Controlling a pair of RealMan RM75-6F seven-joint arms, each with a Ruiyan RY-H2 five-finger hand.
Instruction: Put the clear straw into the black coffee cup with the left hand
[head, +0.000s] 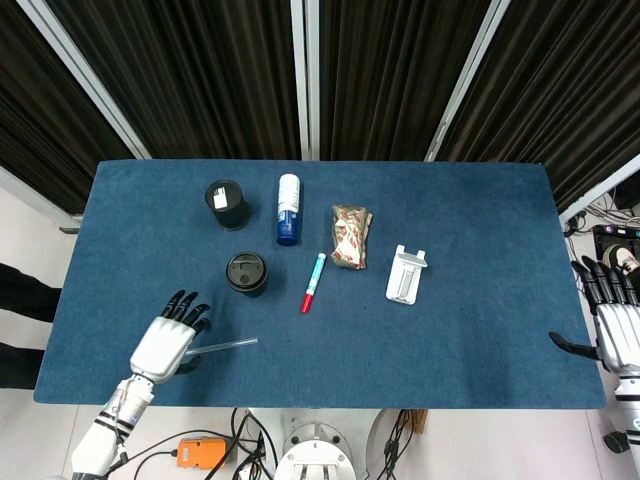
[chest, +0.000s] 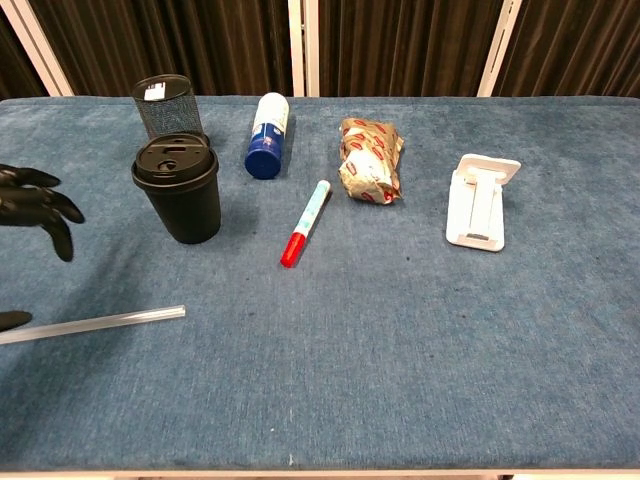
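Beside the lidded black coffee cup (chest: 179, 187), the left hand (head: 172, 337) hovers spread-fingered over the clear straw (chest: 95, 324).

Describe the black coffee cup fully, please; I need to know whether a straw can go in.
The black coffee cup stands upright on the blue table, a black lid with molded recesses fitted on top. It looks like matte plastic or paper. A black mesh cup stands just behind it; nothing touches it. Whether the lid has an opening cannot be told.

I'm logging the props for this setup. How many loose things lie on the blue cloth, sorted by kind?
Cups and holders: 2, black coffee cup, mesh pen holder
Straw: 1, clear straw
Bottle: 1
Marker: 1
Snack packet: 1
White stand: 1
Total: 7
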